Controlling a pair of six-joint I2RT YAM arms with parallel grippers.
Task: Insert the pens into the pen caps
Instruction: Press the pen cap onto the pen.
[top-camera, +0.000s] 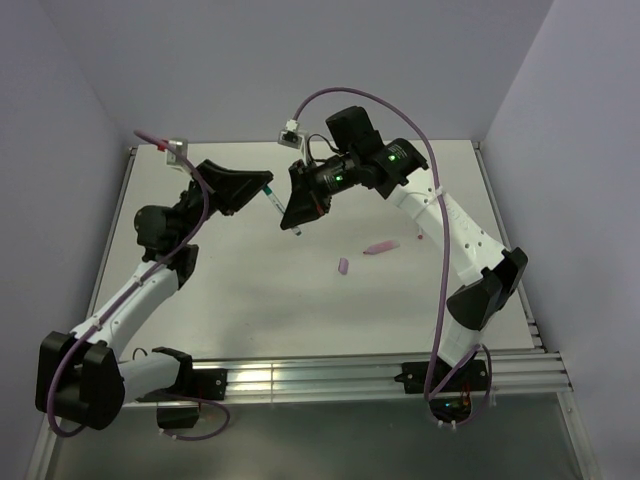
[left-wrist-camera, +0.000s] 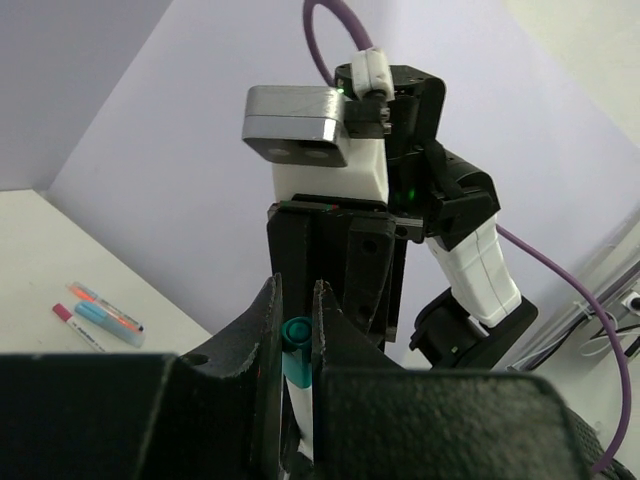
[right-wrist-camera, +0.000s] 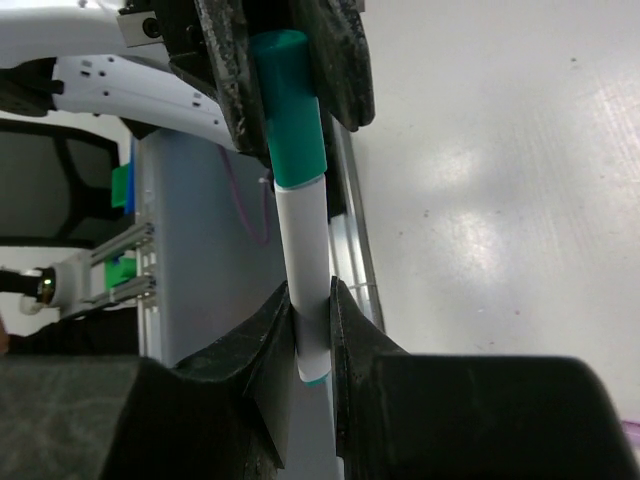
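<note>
A whitish pen (right-wrist-camera: 305, 260) with a teal cap (right-wrist-camera: 293, 110) on its end is held in the air between both grippers. My right gripper (right-wrist-camera: 312, 330) is shut on the pen's barrel near its tail. My left gripper (left-wrist-camera: 297, 335) is shut on the teal cap (left-wrist-camera: 295, 345). In the top view the pen (top-camera: 283, 212) slants between the left gripper (top-camera: 262, 188) and the right gripper (top-camera: 298, 218), above the back middle of the table. A pink pen (top-camera: 380, 246) and a lilac cap (top-camera: 343, 266) lie on the table.
Three more pens (left-wrist-camera: 105, 305) lie side by side on the table at the left of the left wrist view. The white table (top-camera: 260, 310) ends in walls at the back and sides and a metal rail (top-camera: 330, 372) at the front.
</note>
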